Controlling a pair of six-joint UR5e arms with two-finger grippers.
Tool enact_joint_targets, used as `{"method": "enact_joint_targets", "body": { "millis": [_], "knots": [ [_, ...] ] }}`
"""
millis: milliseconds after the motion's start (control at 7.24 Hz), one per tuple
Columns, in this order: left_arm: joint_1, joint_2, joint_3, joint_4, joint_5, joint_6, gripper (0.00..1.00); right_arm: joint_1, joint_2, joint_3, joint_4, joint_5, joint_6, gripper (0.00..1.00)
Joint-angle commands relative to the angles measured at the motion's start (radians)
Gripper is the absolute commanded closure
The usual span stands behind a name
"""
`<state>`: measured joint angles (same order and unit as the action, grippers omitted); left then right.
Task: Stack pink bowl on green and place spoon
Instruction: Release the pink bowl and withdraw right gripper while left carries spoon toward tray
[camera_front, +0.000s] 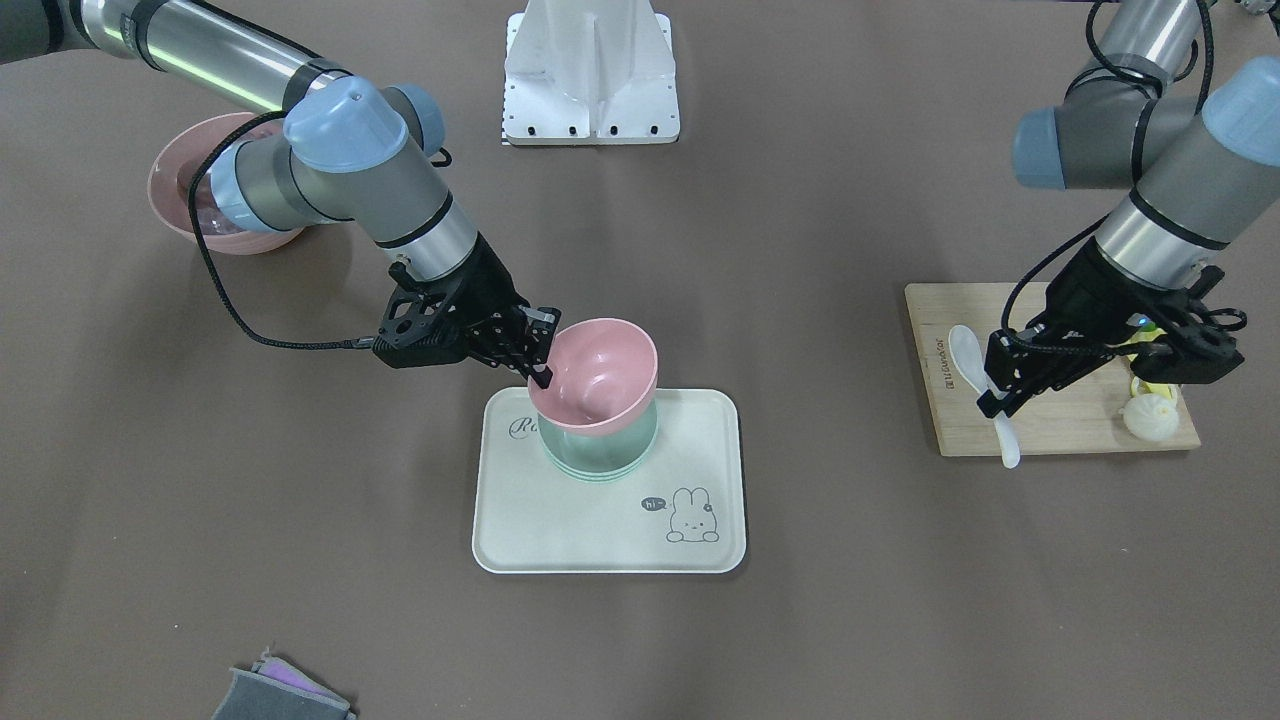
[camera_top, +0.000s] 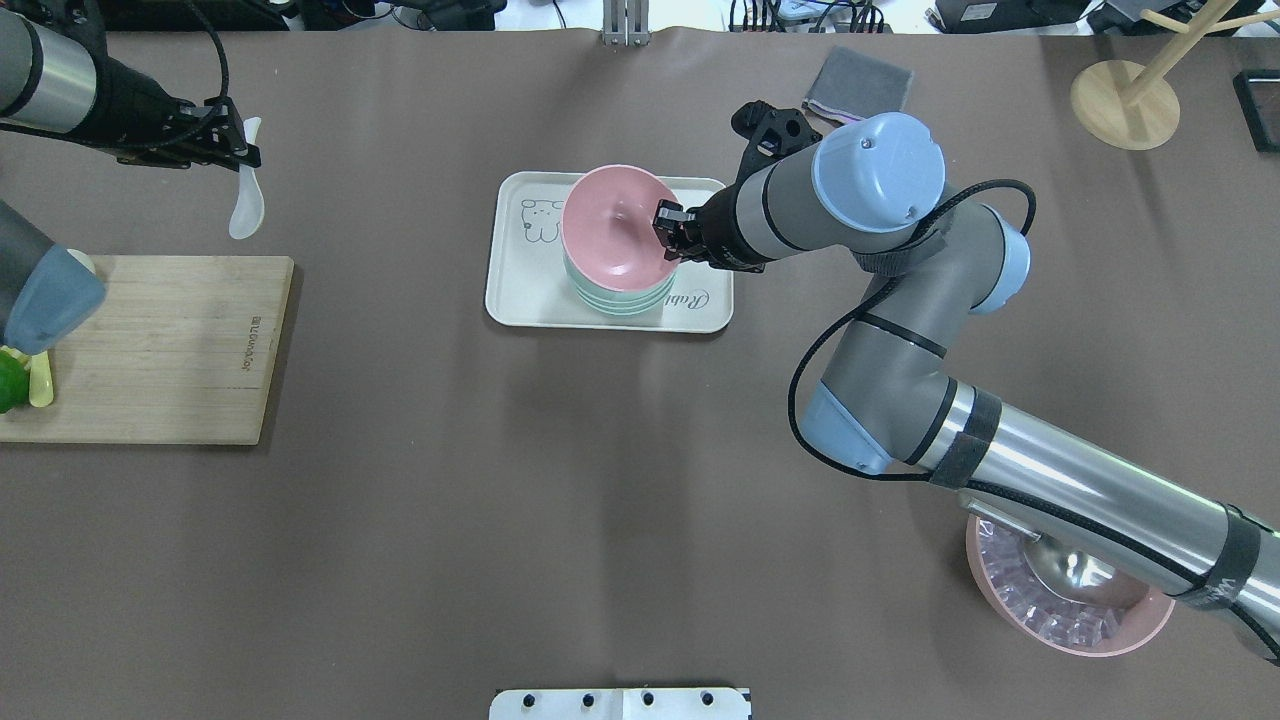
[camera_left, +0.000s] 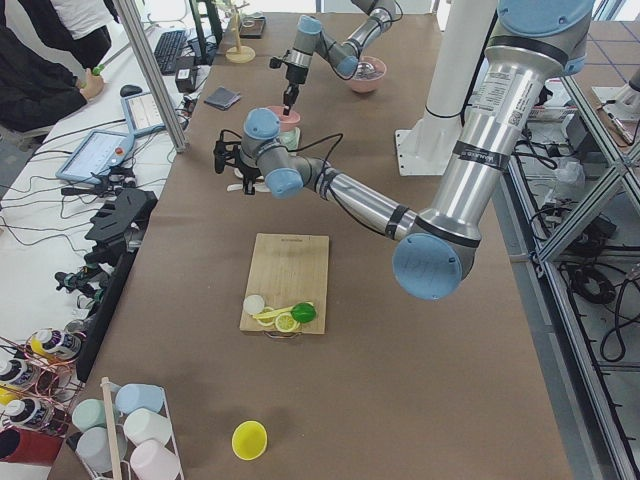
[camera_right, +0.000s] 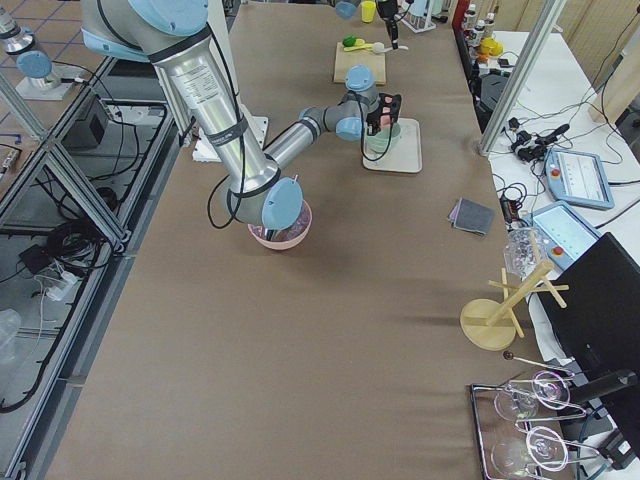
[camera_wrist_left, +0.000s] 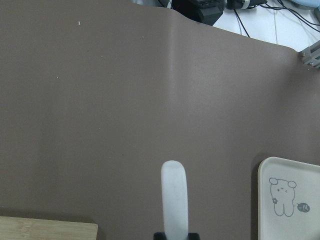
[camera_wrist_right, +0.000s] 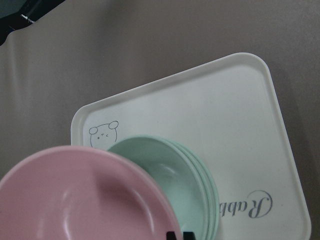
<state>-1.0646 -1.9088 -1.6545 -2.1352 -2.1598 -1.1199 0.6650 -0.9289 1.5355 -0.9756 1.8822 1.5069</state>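
A pink bowl (camera_front: 598, 372) hangs tilted over a stack of green bowls (camera_front: 600, 450) on a cream tray (camera_front: 610, 530). My right gripper (camera_front: 540, 352) is shut on the pink bowl's rim. The overhead view shows the pink bowl (camera_top: 612, 225) over the green bowls (camera_top: 620, 298), with my right gripper (camera_top: 668, 232) at its right rim. I cannot tell whether the bowls touch. My left gripper (camera_front: 995, 400) is shut on a white spoon (camera_front: 968, 355) and holds it in the air beyond the board's far edge; overhead, the left gripper (camera_top: 235, 150) carries the spoon (camera_top: 246, 208).
A wooden cutting board (camera_top: 160, 350) holds a white bun (camera_front: 1150, 415) and citrus pieces. A second pink bowl (camera_top: 1060, 610) with ice and a metal scoop sits under the right arm. A grey cloth (camera_top: 858, 85) and a wooden stand (camera_top: 1125, 90) lie at the far side.
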Motion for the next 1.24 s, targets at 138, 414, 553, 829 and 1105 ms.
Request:
{"method": "enact_joint_targets", "body": {
  "millis": [138,414,553,829,1105],
  "knots": [
    [0.000,-0.001,0.007,-0.002,-0.002,0.003,1.00,-0.002,0.004,0.000,0.000,0.000,0.001,1.00],
    [0.000,0.001,0.013,-0.003,-0.002,0.002,1.00,-0.004,0.008,-0.006,-0.009,-0.023,-0.008,0.06],
    [0.000,0.001,0.012,-0.003,-0.002,-0.001,1.00,-0.004,0.002,-0.011,-0.006,-0.022,-0.011,0.00],
    [0.000,-0.001,0.005,-0.003,0.000,-0.021,1.00,0.025,0.002,0.000,-0.015,0.012,-0.031,0.00],
    [0.026,-0.066,0.012,-0.003,0.000,-0.157,1.00,0.123,-0.008,0.002,-0.017,0.150,-0.059,0.00]
  ]
}}
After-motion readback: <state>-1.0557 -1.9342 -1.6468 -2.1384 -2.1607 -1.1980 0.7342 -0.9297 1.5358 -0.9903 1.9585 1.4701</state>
